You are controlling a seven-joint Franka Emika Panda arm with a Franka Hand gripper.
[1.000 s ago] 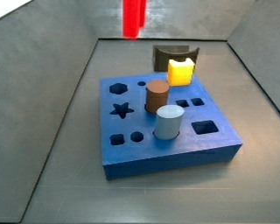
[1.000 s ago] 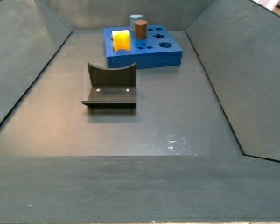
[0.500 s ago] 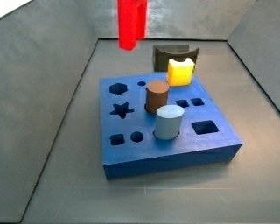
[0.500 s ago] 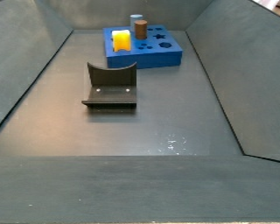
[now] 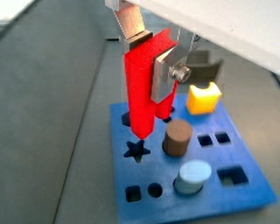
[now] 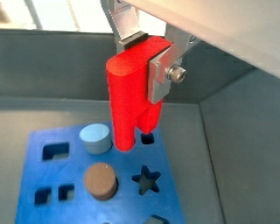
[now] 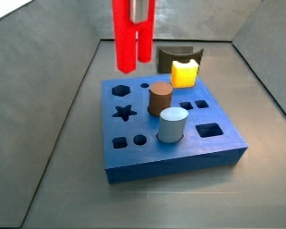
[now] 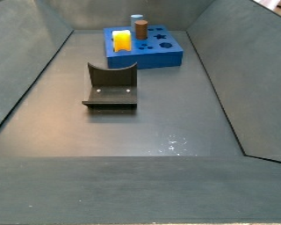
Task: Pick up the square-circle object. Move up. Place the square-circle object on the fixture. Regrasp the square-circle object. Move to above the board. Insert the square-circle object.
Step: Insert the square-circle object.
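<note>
My gripper (image 5: 149, 63) is shut on the square-circle object (image 5: 142, 87), a bright red flat block that hangs upright with its notched end pointing down. Both wrist views show the silver fingers (image 6: 164, 72) clamping its upper part. In a side view the red block (image 7: 130, 38) hangs above the far left part of the blue board (image 7: 217, 148), clear of its top, with only a sliver of the gripper (image 7: 138, 8) showing. The dark fixture (image 8: 111, 86) stands on the floor beside the board (image 8: 167, 58). The other side view shows neither gripper nor red block.
On the board stand a brown cylinder (image 7: 161, 97), a pale cylinder (image 7: 172, 125) and a yellow block (image 7: 185, 73). Star, hexagon, round and square holes are open in its top. Sloping grey walls (image 7: 50, 134) enclose the floor.
The red block in my gripper has come down into a side view and shifted slightly left, now hanging lower over the board. Nothing else has moved.
</note>
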